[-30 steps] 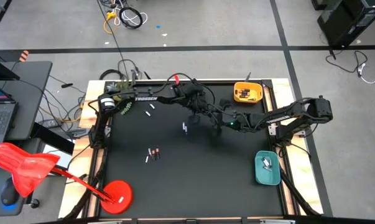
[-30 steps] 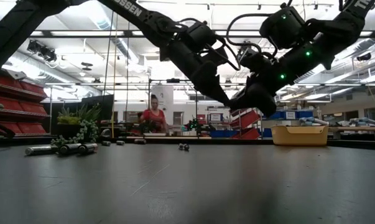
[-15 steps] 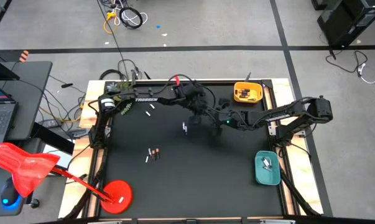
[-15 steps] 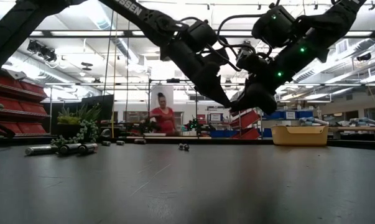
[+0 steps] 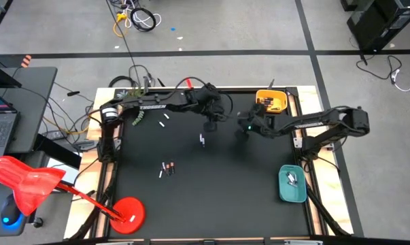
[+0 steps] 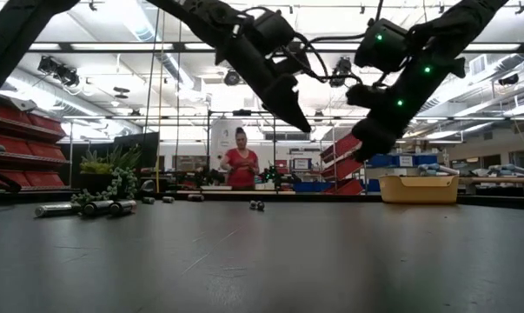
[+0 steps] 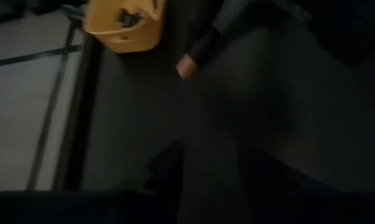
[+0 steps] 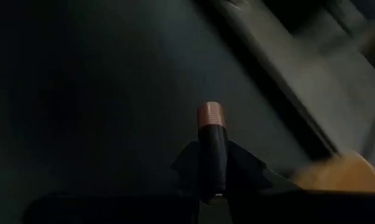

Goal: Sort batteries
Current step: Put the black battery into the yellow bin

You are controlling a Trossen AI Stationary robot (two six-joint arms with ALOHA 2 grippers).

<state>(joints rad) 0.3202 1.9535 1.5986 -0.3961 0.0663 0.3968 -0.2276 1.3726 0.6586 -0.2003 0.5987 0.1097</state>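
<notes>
Above the black table (image 5: 259,177), toward its far side, both grippers hang in the air near each other. The right gripper (image 8: 213,163) is pinched on a battery (image 8: 212,144) with a dark body and a copper-coloured end, which sticks out past the fingertips. In the high view this gripper (image 5: 244,127) sits between the middle of the table and the yellow tray (image 5: 270,101) at the far right corner, which holds several batteries. The left gripper (image 5: 209,125) is just beside it, its fingers (image 7: 168,171) parted with nothing between them. Loose batteries lie on the table: 1 pale one (image 5: 202,139) under the left gripper, 3 (image 5: 167,167) nearer the front, and 2 white ones (image 5: 165,120) by the far left. The teal tray (image 5: 292,184) at the right edge holds a few pieces.
</notes>
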